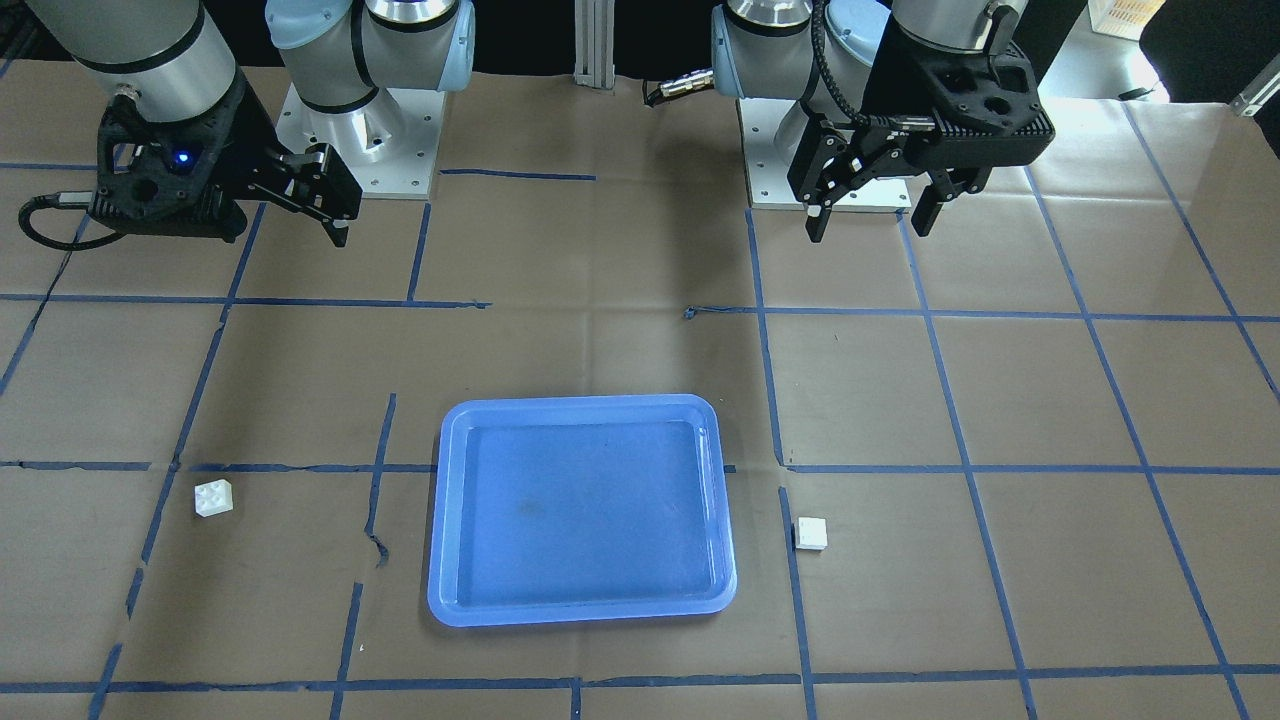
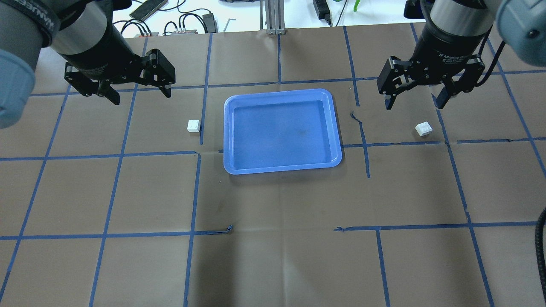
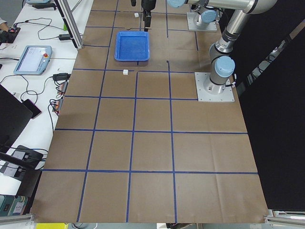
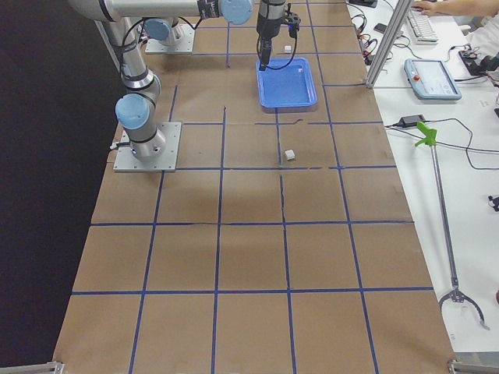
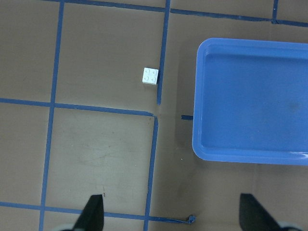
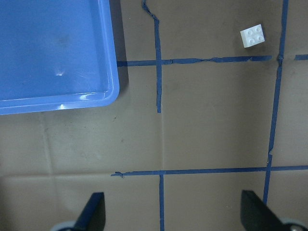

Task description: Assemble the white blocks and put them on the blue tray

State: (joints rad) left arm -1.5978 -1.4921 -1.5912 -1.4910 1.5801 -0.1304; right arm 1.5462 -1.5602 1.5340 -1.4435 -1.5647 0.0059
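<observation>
- Lying studs-up on the brown paper table cover (image 2: pixel 273 256), the left small white square plastic brick (image 2: pixel 193 126) shows four round studs. It sits just beside the large rectangular blue plastic tray (image 2: pixel 281 132), clear of its raised rim.
- The left gripper (image 2: pixel 142 96) hangs above the table, fingers spread apart and empty; in the overhead view that brick lies between it and the tray.
- The right small white square plastic brick (image 2: pixel 423 128), slightly askew, lies well apart from the tray's other side, near the right gripper (image 2: pixel 414 104), whose fingers are likewise spread and empty.
</observation>
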